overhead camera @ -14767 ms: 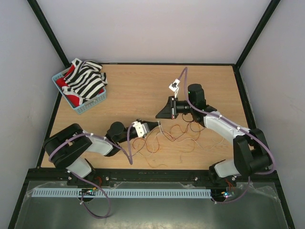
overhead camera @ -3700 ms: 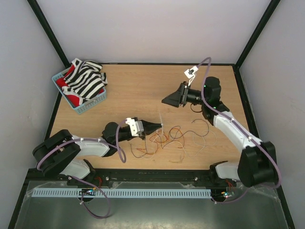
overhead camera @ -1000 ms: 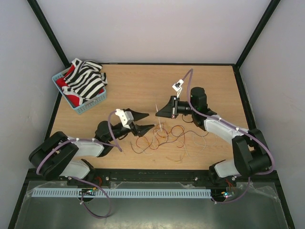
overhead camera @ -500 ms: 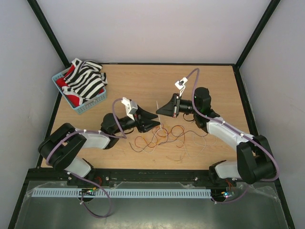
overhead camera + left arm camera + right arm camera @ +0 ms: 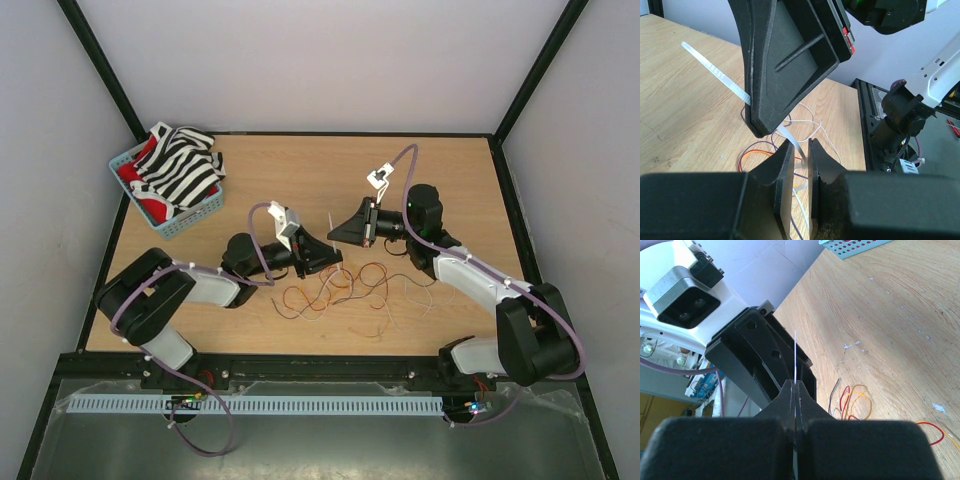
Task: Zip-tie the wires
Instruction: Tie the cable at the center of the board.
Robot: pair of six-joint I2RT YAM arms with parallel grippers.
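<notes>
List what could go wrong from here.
1. The right gripper holds the thin zip tie mid-length; a tug from the left could slip it.
2. The left gripper sits just beneath the right one; moving closer may knock them together.
3. The wires lie loose and spread, so the tie may catch only some.

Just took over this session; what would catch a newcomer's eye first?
The two hands meet in the middle: the right hand pinches the zip tie, and the left hand brackets its lower end, jaws slightly apart. Just nearside lies the loose tangle of wires; a basket of striped cloth sits far left.
</notes>
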